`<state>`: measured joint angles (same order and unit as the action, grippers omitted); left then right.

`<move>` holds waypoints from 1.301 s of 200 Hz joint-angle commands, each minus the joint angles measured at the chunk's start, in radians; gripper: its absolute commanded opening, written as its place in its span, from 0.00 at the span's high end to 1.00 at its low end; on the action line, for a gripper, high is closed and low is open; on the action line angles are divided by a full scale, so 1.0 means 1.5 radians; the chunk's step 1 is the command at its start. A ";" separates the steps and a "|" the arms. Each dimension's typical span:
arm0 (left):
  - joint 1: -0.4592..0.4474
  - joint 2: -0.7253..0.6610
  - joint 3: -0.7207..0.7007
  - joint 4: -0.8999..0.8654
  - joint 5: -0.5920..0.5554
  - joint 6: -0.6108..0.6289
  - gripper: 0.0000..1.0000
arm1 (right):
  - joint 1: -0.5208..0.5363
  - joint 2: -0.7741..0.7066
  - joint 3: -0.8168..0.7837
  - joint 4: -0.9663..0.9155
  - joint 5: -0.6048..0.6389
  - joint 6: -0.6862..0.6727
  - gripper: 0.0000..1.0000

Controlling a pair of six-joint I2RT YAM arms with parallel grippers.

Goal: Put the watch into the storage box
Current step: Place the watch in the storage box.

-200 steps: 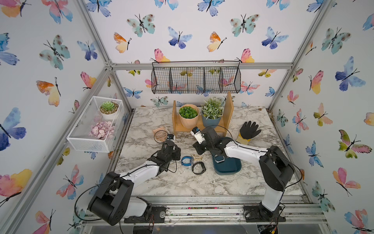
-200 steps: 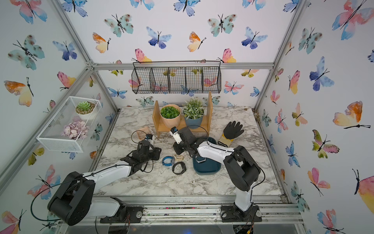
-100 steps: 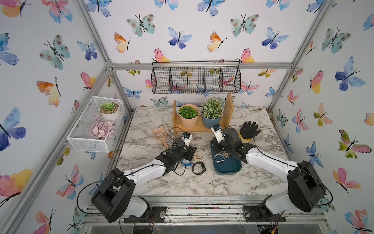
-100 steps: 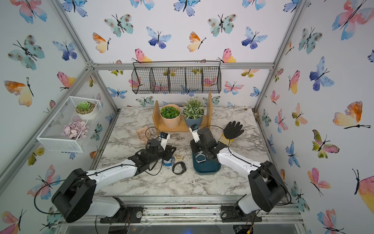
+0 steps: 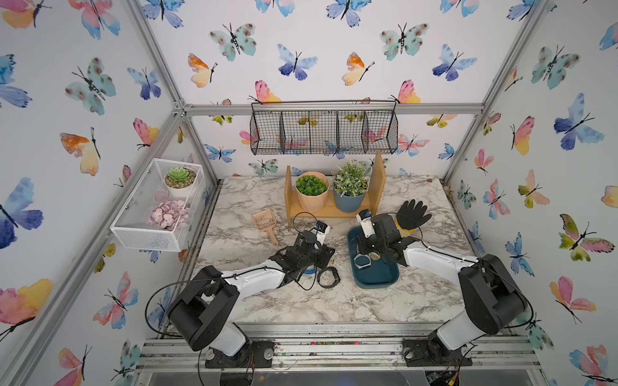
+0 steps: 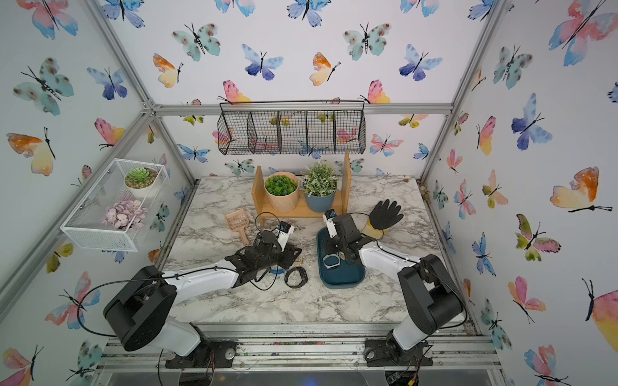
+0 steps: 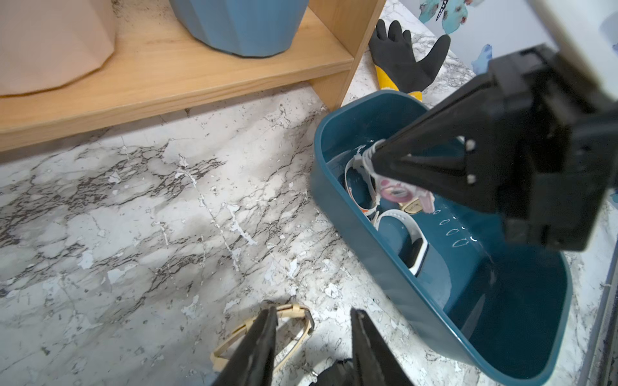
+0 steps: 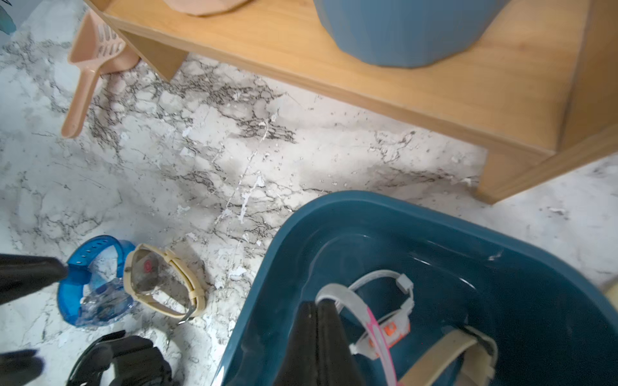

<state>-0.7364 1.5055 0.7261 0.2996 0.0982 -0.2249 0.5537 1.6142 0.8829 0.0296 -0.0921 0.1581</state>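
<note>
The dark teal storage box (image 5: 376,279) (image 6: 344,279) sits right of the table's centre. My right gripper (image 8: 321,305) reaches down into it, shut on the strap of a white and pink watch (image 8: 384,322) (image 7: 363,173). A white-strapped watch (image 7: 409,239) and a beige one (image 8: 444,356) lie on the box floor. On the marble left of the box lie a blue watch (image 8: 83,277), a beige watch (image 8: 160,284) (image 7: 294,320) and a black watch (image 5: 327,277). My left gripper (image 7: 312,320) hovers low over them, open, one finger crossing the beige strap.
A wooden shelf (image 5: 334,210) with two potted plants stands at the back. A black glove (image 5: 413,214) lies behind the box and a peach scoop (image 5: 266,224) at the back left. A white mesh basket (image 5: 157,207) and a black wire basket (image 5: 324,132) hang on the walls.
My right gripper carried the white and pink watch from the table to the box and down into it. My left gripper moved right, over the watches on the marble.
</note>
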 commanded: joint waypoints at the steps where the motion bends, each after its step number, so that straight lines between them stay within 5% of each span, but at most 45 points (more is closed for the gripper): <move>1: -0.002 0.005 0.000 0.003 -0.023 0.005 0.59 | 0.000 0.028 0.020 0.028 -0.024 0.007 0.98; 70: -0.001 0.007 -0.002 -0.013 -0.072 0.002 0.58 | 0.000 0.071 0.036 0.065 -0.050 0.023 0.94; 137: 0.005 -0.003 -0.007 -0.022 -0.098 -0.001 0.57 | 0.000 0.063 0.041 0.048 -0.042 0.023 0.62; 260: 0.037 -0.069 -0.012 -0.202 -0.135 -0.031 0.57 | 0.043 -0.014 0.069 0.001 -0.029 -0.026 0.54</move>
<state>-0.6815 1.4334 0.7212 0.1024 -0.0727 -0.2546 0.5774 1.6058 0.9501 0.0788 -0.1436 0.1593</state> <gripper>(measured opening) 0.433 0.450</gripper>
